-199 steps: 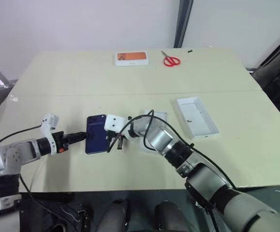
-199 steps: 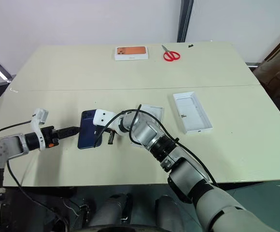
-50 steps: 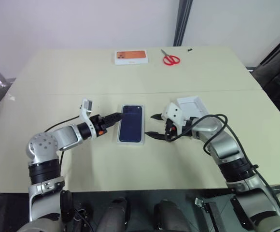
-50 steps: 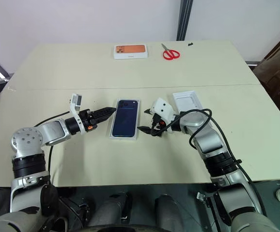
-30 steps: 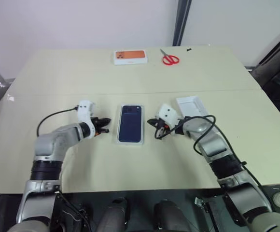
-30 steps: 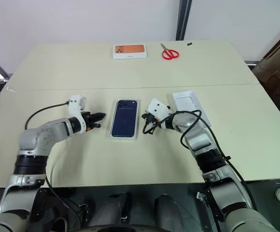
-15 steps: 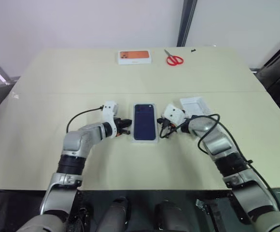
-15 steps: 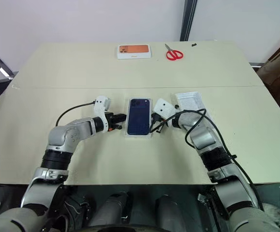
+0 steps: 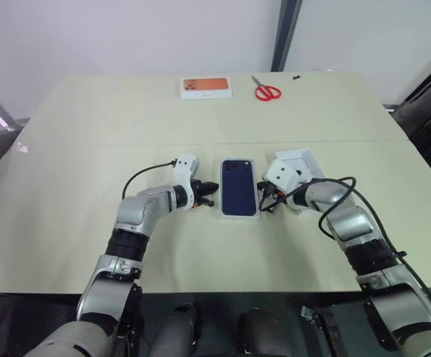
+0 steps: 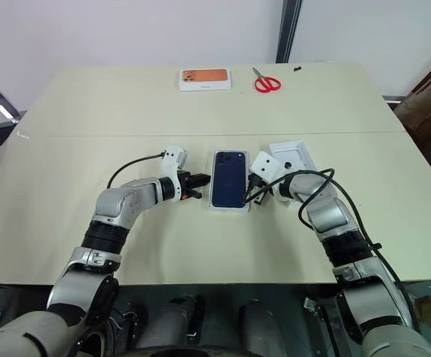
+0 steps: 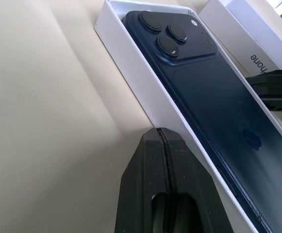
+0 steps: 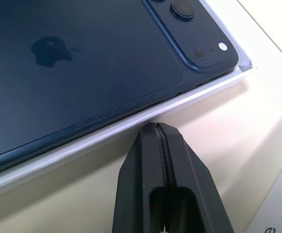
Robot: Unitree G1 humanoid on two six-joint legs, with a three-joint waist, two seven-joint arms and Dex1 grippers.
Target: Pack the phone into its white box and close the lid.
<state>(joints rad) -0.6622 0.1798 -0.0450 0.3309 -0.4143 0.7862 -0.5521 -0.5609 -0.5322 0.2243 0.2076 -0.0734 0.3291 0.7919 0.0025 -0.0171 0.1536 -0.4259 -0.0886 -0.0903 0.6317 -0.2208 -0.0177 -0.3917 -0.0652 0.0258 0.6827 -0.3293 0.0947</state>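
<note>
The dark navy phone lies back up in the shallow white box at the table's middle, its camera bump at the far end. My left gripper is shut, and its tips are against the box's left wall. On the other side my right gripper is shut too, with its tips at the box's right wall. Neither gripper has anything between its fingers. The lid lies open side up just right of the box, partly behind my right wrist.
A white box with an orange picture and red scissors lie at the table's far edge. A seam runs across the table beyond the phone box.
The box with the phone in it has slid to the right, closer to the lid. Both grippers moved right with it, and are now shut at its two sides.
</note>
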